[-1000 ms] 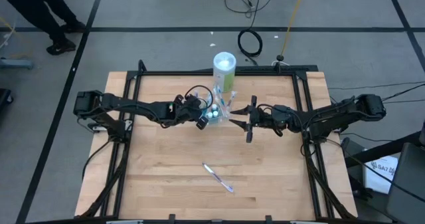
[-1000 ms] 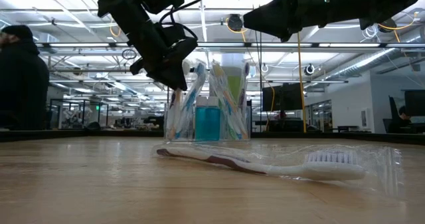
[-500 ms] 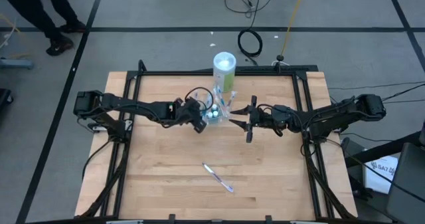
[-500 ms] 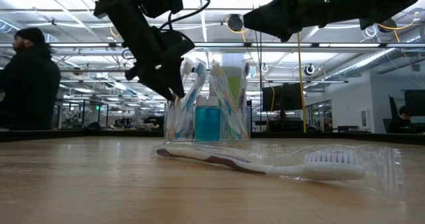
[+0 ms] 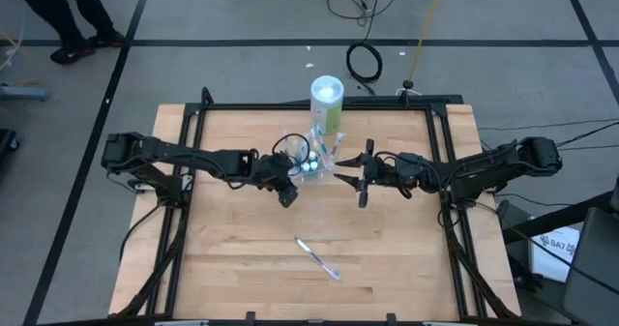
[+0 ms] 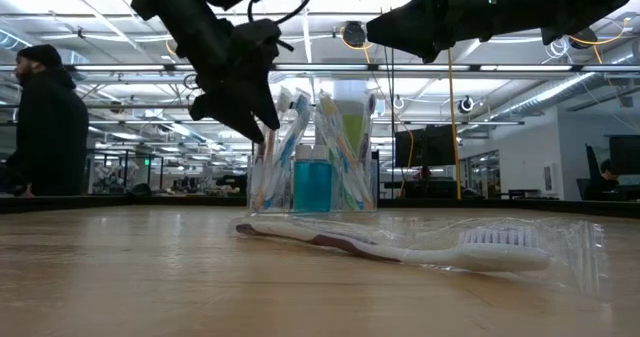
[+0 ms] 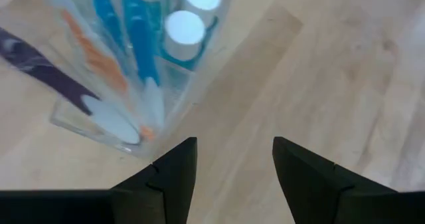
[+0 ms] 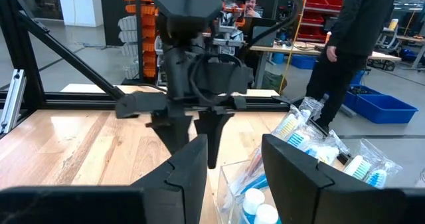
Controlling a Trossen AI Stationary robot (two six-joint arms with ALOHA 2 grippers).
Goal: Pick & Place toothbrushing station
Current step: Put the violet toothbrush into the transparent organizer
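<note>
Pale wood-plank table [image 5: 242,239] inside a black metal frame, set on a grey floor marked with dark lines; coiled cables on the floor beyond the far edge. Behind, in the low view, a wide workshop hall with ceiling lights and shelving, a person in dark clothes [image 6: 45,122] standing far off. Near the far middle of the table, a small clear plastic cup [image 5: 314,162] packed with upright wrapped toothbrushes [image 6: 285,142] and blue white-capped tubes [image 7: 186,28], blue showing through the wall in the low view. Just behind the cup, a taller white-and-green canister [image 5: 326,102]. One wrapped toothbrush [image 5: 317,258] lying flat, alone, well apart toward the near side. Left gripper [image 5: 286,192] raised just beside the cup on its left, fingers spread apart over bare wood, holding nothing, clear of the cup in the left wrist view. Right gripper [image 5: 360,181] hanging just to the cup's right, fingers parted with a gap between them, nothing clamped, pointing at the cup and the left arm beyond it.
</note>
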